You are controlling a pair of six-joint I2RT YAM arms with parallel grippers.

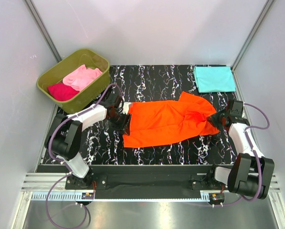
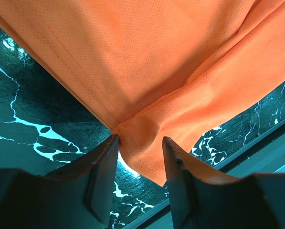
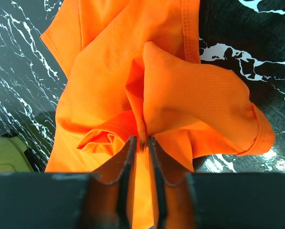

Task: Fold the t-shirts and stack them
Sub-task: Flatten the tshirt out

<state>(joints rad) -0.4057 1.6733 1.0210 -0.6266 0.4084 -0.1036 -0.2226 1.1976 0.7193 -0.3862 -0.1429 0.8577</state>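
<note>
The orange shirt (image 1: 166, 121) lies spread across the middle of the tabletop (image 1: 152, 78). The right pincer (image 3: 141, 140) is narrow, pinching the shirt's bunched right end. The left pincer (image 2: 140, 140) straddles the left hem, jaws apart; I cannot tell whether it grips. A folded teal shirt (image 1: 214, 78) sits at the far right corner.
</note>
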